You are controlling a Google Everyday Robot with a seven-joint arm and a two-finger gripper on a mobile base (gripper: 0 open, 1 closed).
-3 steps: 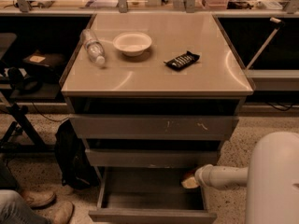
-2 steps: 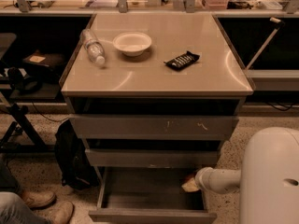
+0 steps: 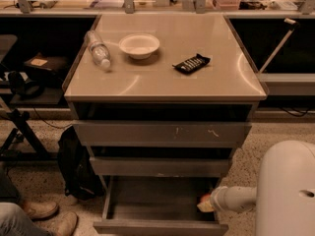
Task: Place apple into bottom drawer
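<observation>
Bottom drawer [image 3: 152, 200]: the lowest of three grey drawers, standing well out from the cabinet. Its shallow tray is open from above, so something can be set down inside.
Arm [image 3: 236, 198]: a white tube coming in low from the right of the bottom drawer, level with its opening. I judge it sits this low to pass beneath the drawer above.
Claw [image 3: 210, 201]: at the arm's tip, just inside the right end of the bottom drawer. It is gripping.
Apple [image 3: 203, 204]: a small red and yellowish shape right at the claw, within the right end of the bottom drawer. It is held.
Middle drawer [image 3: 160, 166]: directly above the bottom drawer, pushed further in.
Worktop [image 3: 162, 85]: high above the bottom drawer. It carries a white bowl [image 3: 139, 45], a bottle [image 3: 98, 50] lying down and a dark snack bar [image 3: 192, 63], none needed here.
Stage, as I judge it: the apple is at the drop spot, with letting go and backing out left to do.
</observation>
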